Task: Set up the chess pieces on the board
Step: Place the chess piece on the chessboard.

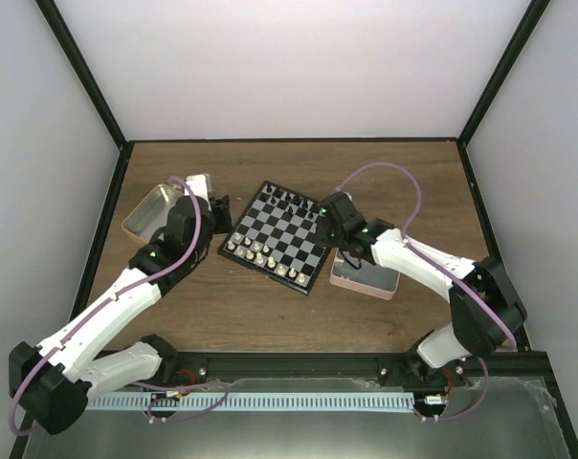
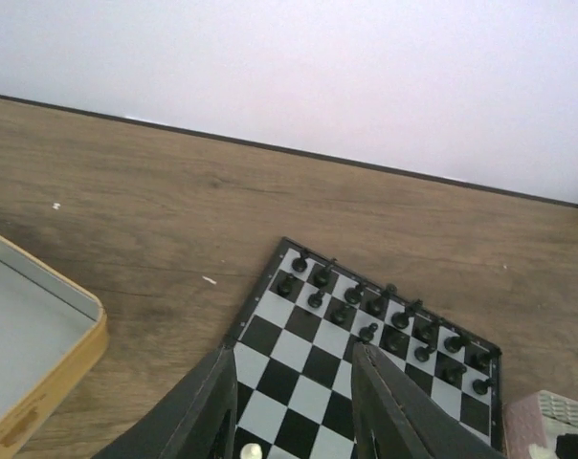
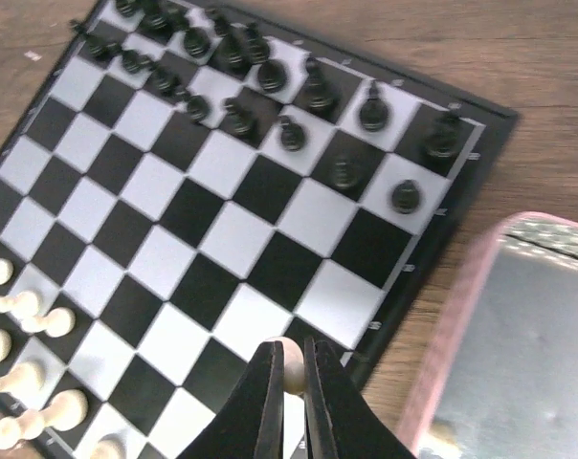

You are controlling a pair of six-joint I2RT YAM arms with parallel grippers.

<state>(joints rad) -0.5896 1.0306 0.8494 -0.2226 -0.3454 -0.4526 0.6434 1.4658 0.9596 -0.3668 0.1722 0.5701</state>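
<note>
- A metal tin (image 1: 155,210) lies at the far left, open side up.
- The left gripper (image 2: 294,416) hovers over the chessboard's (image 1: 279,234) left edge, jaws apart and holding nothing.
- Cream-white pieces (image 3: 55,320) line the board's near side and black pieces (image 3: 315,94) fill the far two rows.
- The right gripper (image 3: 289,382) hangs over the board's right corner, jaws pinched on one cream-white piece (image 3: 291,359).
- These pieces look light, hard and smooth, so they would likely twist or pop free. Best taken around the upper body and kept upright.
- A pink tray (image 1: 366,279) sits just beside the board's right edge.
</note>
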